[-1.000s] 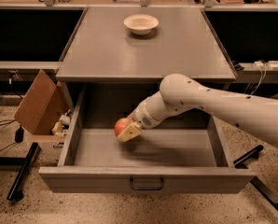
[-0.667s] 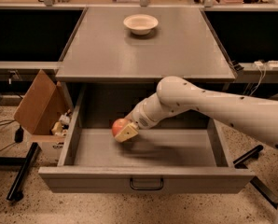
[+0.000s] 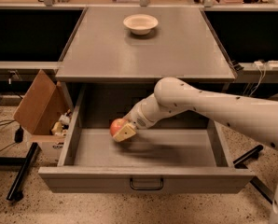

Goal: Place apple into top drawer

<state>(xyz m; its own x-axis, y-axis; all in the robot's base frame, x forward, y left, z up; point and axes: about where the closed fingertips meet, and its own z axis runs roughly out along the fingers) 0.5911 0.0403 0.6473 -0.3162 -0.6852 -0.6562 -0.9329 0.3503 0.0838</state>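
The top drawer point(image 3: 143, 177) is pulled wide open, grey, with a dark handle at the middle of its front panel. My gripper point(image 3: 120, 130) reaches into it from the right, over the left half of the drawer floor. It is opening around the red-orange apple point(image 3: 116, 125), which sits between the cream finger pads point(image 3: 125, 132) just above the floor. The white arm point(image 3: 213, 106) crosses over the drawer's right side.
A cream-white shallow bowl point(image 3: 140, 23) stands at the back of the grey cabinet top point(image 3: 143, 50). An open cardboard box point(image 3: 41, 111) with small items sits on the floor left of the drawer. Black stand legs point(image 3: 22, 171) lie on the floor at left.
The gripper with the apple has moved a little to the left and slightly down inside the drawer. The arm's elbow has followed to the left.
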